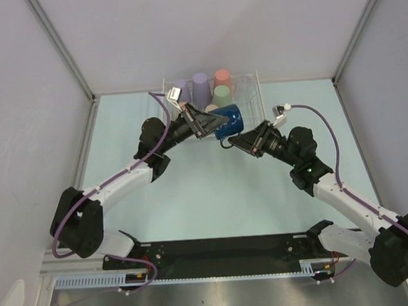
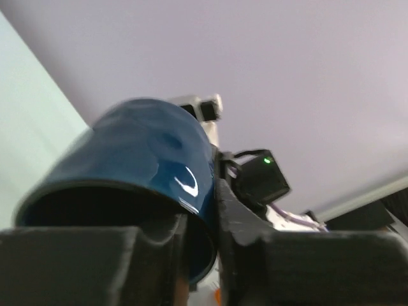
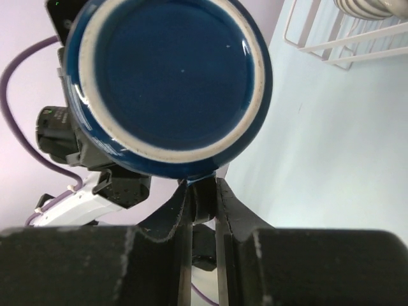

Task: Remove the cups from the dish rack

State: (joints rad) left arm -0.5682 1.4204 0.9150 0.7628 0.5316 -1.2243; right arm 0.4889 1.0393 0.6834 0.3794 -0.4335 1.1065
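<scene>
The dark navy mug [image 1: 228, 121] is held on its side in the air just in front of the dish rack [image 1: 254, 89]. My left gripper [image 1: 207, 122] is shut on the mug's rim [image 2: 143, 156], one finger inside and one outside. My right gripper [image 1: 235, 141] is shut on the mug's handle, below its round base [image 3: 172, 70]. In the rack stand two lavender cups [image 1: 200, 87], a salmon pink cup [image 1: 222, 77], a pale green cup [image 1: 221, 95] and a tan cup [image 1: 212, 108], which is partly hidden behind the left gripper.
The rack's white wire corner [image 3: 319, 44] shows at the top right of the right wrist view, with a ribbed cup's edge [image 3: 370, 6] above it. Grey walls enclose the pale green table [image 1: 206, 194] on three sides.
</scene>
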